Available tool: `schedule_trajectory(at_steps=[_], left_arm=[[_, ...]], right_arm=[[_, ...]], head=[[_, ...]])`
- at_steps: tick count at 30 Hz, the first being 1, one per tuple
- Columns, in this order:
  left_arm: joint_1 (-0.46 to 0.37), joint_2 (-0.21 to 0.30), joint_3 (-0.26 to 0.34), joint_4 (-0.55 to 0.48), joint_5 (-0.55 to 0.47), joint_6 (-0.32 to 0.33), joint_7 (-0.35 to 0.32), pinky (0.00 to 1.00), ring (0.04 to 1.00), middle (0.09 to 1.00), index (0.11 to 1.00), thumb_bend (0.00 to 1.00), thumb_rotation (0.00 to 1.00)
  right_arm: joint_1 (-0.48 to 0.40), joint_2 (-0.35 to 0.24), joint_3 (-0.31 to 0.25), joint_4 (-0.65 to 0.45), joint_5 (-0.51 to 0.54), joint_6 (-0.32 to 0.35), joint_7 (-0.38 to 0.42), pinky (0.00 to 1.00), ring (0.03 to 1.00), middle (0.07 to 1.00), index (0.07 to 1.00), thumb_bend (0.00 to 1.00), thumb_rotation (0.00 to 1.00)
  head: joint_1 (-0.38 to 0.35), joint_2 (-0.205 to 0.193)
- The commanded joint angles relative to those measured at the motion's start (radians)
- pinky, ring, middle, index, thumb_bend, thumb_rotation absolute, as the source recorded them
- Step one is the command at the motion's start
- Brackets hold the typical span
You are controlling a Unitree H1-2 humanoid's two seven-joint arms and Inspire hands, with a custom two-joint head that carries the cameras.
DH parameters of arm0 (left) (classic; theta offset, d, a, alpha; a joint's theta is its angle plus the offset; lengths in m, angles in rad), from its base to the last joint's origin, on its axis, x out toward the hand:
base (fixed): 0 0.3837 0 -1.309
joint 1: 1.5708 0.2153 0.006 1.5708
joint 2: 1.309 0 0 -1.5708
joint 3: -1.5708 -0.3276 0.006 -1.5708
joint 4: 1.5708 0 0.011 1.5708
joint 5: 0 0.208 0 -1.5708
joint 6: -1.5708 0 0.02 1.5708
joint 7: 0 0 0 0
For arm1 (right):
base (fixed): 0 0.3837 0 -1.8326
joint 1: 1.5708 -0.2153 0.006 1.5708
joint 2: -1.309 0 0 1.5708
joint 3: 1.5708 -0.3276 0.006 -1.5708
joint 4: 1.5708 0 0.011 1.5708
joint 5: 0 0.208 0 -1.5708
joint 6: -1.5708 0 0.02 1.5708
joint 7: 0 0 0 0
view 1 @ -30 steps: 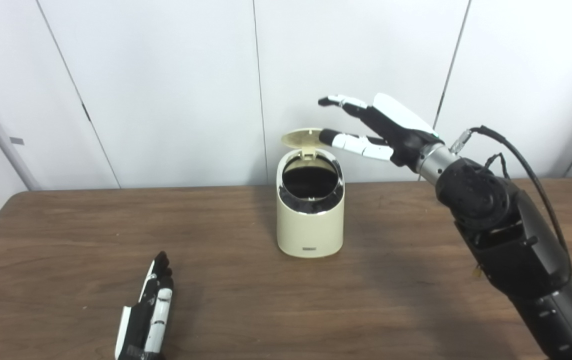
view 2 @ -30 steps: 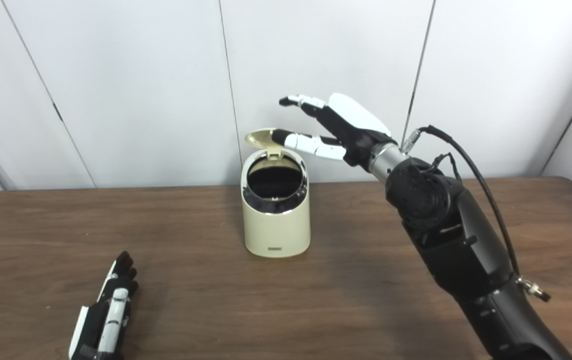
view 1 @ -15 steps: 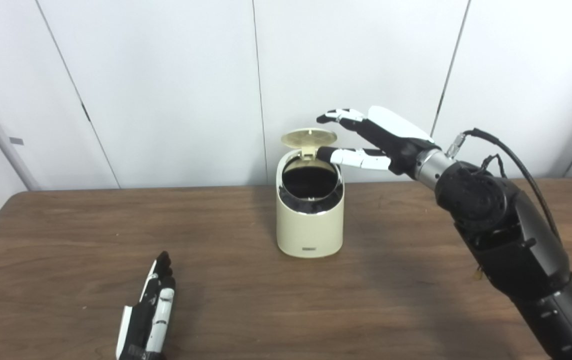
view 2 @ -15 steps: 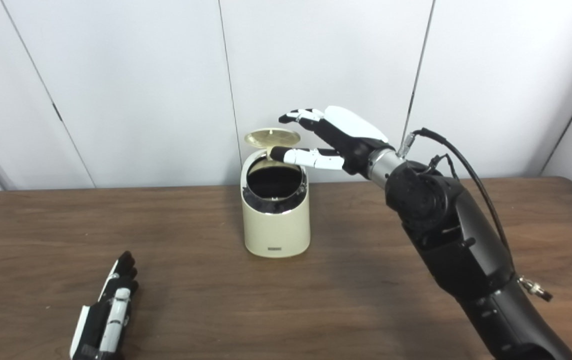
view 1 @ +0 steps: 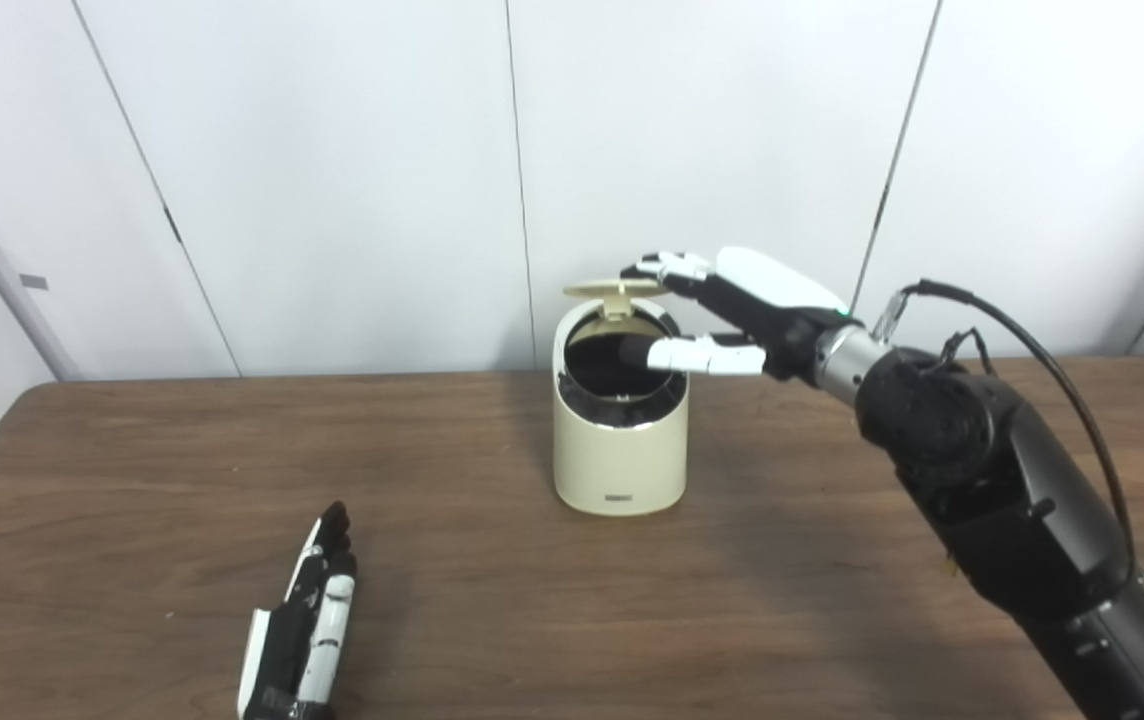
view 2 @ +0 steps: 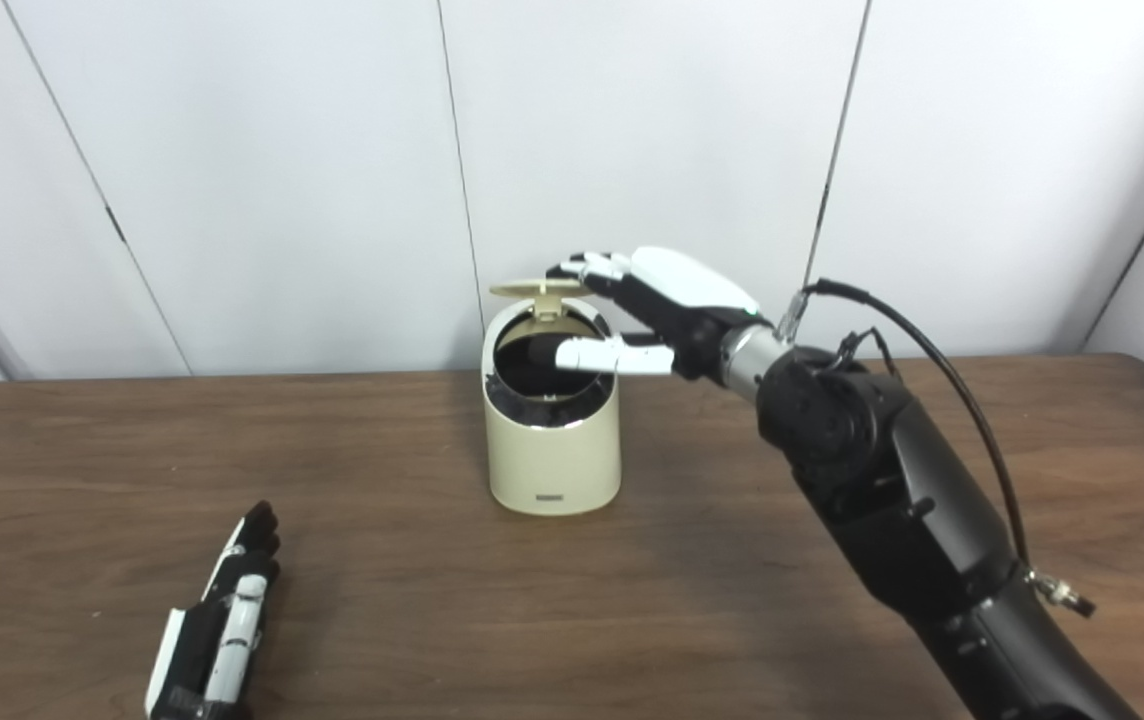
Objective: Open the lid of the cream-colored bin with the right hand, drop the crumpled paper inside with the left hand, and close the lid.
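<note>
The wooden table (view 1: 132,450) spans the scene, dark brown, backed on its far side by white wall panels (view 1: 332,150).

The right arm (view 1: 1012,500) enters from the near right corner and reaches up and left toward the far middle of the table. A black cable (view 1: 1032,350) loops along its upper side.

The cream-colored bin (view 1: 620,450) stands upright at the middle of the table, toward the far side. A small dark label sits low on its near face. Its mouth is uncovered and the interior reads black; contents cannot be made out.

The right hand (view 1: 732,320) is at the bin's top, on its right side. It holds nothing. Its fingers are extended and apart from the thumb. The fingertips (view 2: 577,268) rest on or just above the right edge of the lid; actual contact cannot be confirmed. The thumb (view 1: 687,353) points left across the open mouth of the bin, below the lid.

The left hand (view 1: 300,630) is held edge-on at the near left of the table, well apart from the bin. Its fingers are straight and close together, pointing away toward the far side, and it grips nothing.

The lid (view 1: 612,289) is raised on its hinge at the far rim of the bin, lying roughly level above the opening, seen nearly edge-on.

The crumpled paper is not visible in either view.
</note>
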Motion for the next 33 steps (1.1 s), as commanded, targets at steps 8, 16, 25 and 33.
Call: schedule_trajectory(at_steps=[8,16,25,33], left_arm=[[0.004,-0.014,-0.016,0.035,-0.013,0.002,-0.012,1.00,0.993,0.988,0.986,0.51,0.79],[0.006,-0.015,-0.020,0.026,-0.001,0.010,-0.005,1.00,0.989,0.981,0.983,0.50,0.80],[0.011,-0.018,-0.027,0.009,0.008,0.021,-0.002,1.00,0.993,0.984,0.983,0.50,0.80],[0.003,-0.023,-0.024,0.023,0.008,0.020,0.006,0.99,0.984,0.978,0.977,0.52,0.79]], right_arm=[[-0.002,-0.034,-0.008,-0.032,-0.036,-0.069,-0.016,0.96,1.000,0.959,0.923,0.64,1.00],[0.024,-0.045,-0.012,-0.053,-0.042,-0.088,0.001,0.99,1.000,0.952,0.930,0.64,1.00],[0.047,-0.051,0.004,-0.094,-0.084,-0.103,0.013,1.00,1.000,0.960,0.937,0.63,1.00],[0.068,-0.069,0.032,-0.119,-0.144,-0.140,0.032,1.00,1.000,0.974,0.938,0.61,0.97]], head=[[0.004,0.005],[0.009,0.016],[0.017,0.028],[0.028,0.031]])
